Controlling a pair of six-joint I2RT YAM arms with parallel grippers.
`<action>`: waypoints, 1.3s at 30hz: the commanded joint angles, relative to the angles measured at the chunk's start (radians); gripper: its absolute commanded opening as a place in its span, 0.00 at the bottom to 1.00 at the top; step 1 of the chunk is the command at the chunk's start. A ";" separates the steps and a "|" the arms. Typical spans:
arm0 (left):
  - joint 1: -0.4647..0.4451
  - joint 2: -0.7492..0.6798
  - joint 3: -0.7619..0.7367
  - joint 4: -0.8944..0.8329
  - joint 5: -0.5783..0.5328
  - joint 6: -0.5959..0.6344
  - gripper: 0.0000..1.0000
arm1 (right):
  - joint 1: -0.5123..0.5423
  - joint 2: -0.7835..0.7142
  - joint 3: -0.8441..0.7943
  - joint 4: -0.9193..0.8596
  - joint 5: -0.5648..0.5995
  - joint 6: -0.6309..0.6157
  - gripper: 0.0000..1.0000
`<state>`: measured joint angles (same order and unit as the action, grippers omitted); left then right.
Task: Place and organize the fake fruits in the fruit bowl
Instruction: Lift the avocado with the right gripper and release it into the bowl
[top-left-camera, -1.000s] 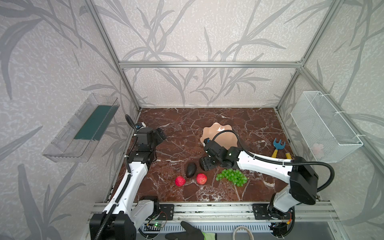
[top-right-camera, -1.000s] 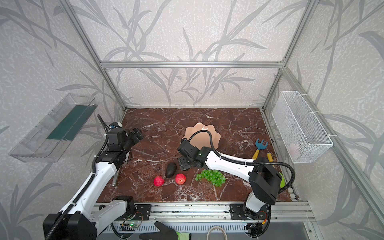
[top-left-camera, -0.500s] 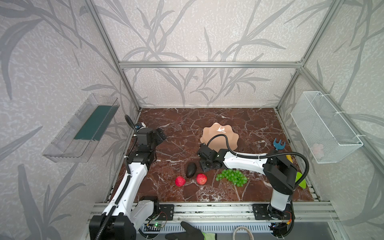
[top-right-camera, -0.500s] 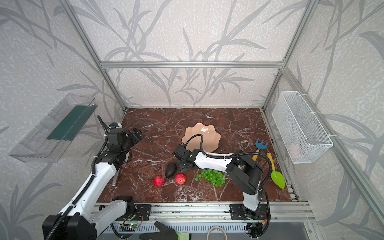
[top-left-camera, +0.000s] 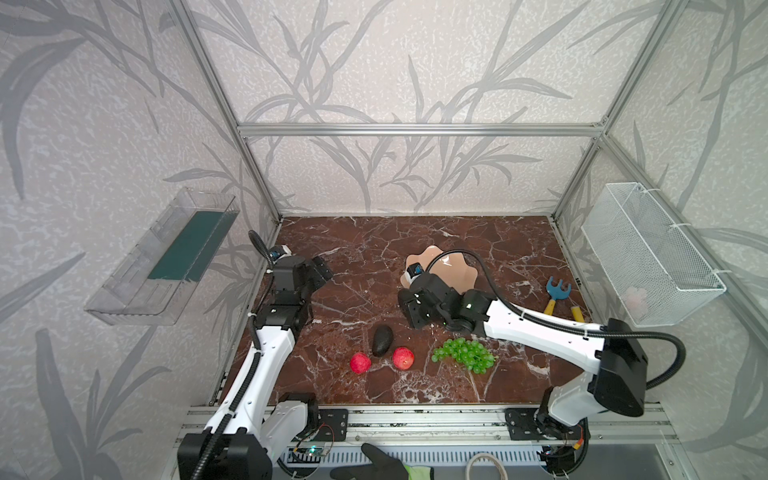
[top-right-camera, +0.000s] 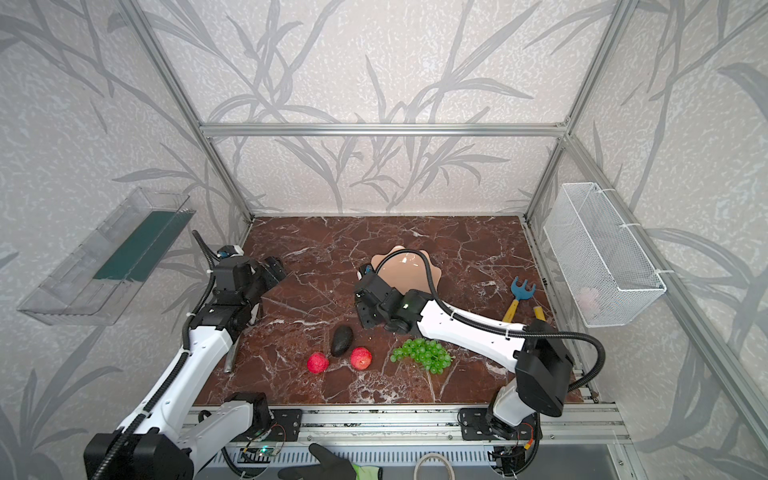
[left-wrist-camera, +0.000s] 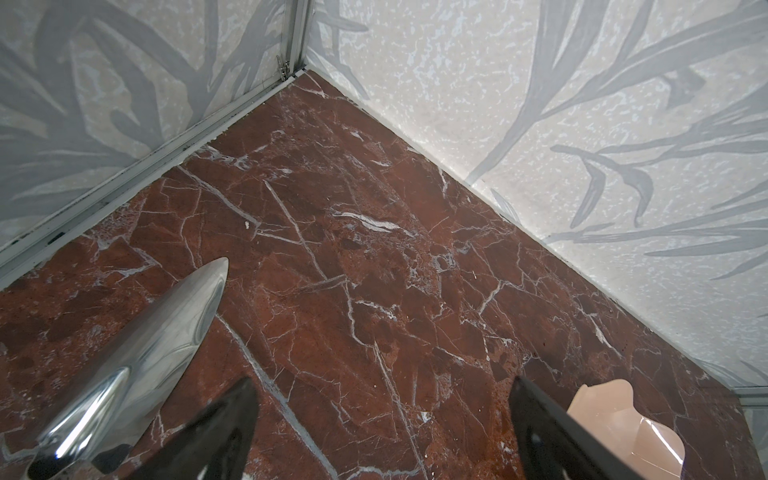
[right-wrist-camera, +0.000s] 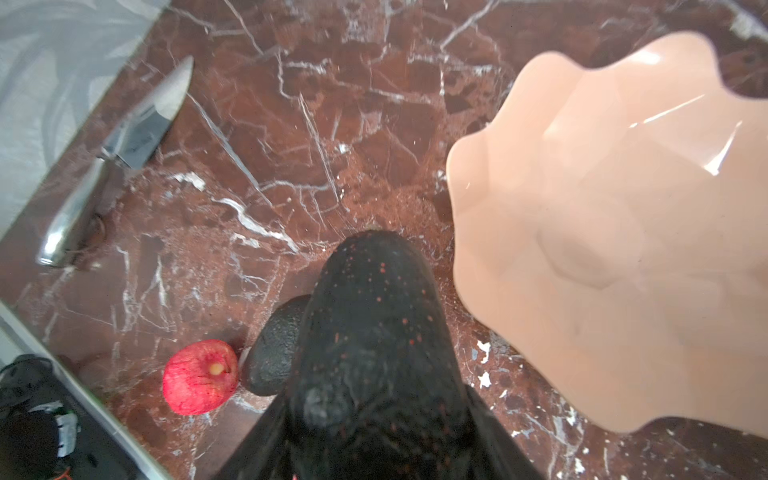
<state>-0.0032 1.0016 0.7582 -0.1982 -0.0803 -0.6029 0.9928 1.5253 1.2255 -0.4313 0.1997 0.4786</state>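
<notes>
The right gripper (top-left-camera: 415, 309) is now holding one avocado (right-wrist-camera: 374, 332). Its jaws, which were standing wide one second ago, are now pressing about half closed on the two sides of the dark fruit. The fruit seems to be hanging a little above the marble table (top-left-camera: 353, 249), just at the 7 o'clock edge of the fruit bowl (top-left-camera: 451, 268). So the grasp is probably done, and carrying the fruit over the wavy rim is what is coming next.

Against the earlier top views, the gripper is keeping nearly the same place beside the bowl. The bowl is still lying empty near the table's centre. The second avocado (top-left-camera: 382, 340), two red apples (top-left-camera: 403, 358) and the grapes (top-left-camera: 463, 354) are lying unmoved toward 6 o'clock.

The left gripper (top-left-camera: 322, 270) is waiting at 9 o'clock, jaws spread wide and holding nothing.
</notes>
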 joint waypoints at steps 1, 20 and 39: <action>0.006 -0.021 -0.012 -0.003 -0.012 -0.017 0.95 | -0.071 -0.025 0.014 -0.022 0.039 -0.057 0.51; 0.006 -0.052 -0.005 -0.076 0.005 -0.022 0.95 | -0.377 0.297 0.099 0.115 -0.065 -0.196 0.52; 0.007 -0.057 0.027 -0.197 0.113 -0.028 0.94 | -0.388 0.482 0.191 0.109 -0.045 -0.205 0.68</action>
<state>-0.0013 0.9501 0.7513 -0.3450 0.0048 -0.6216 0.6094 2.0151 1.4036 -0.3225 0.1562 0.2771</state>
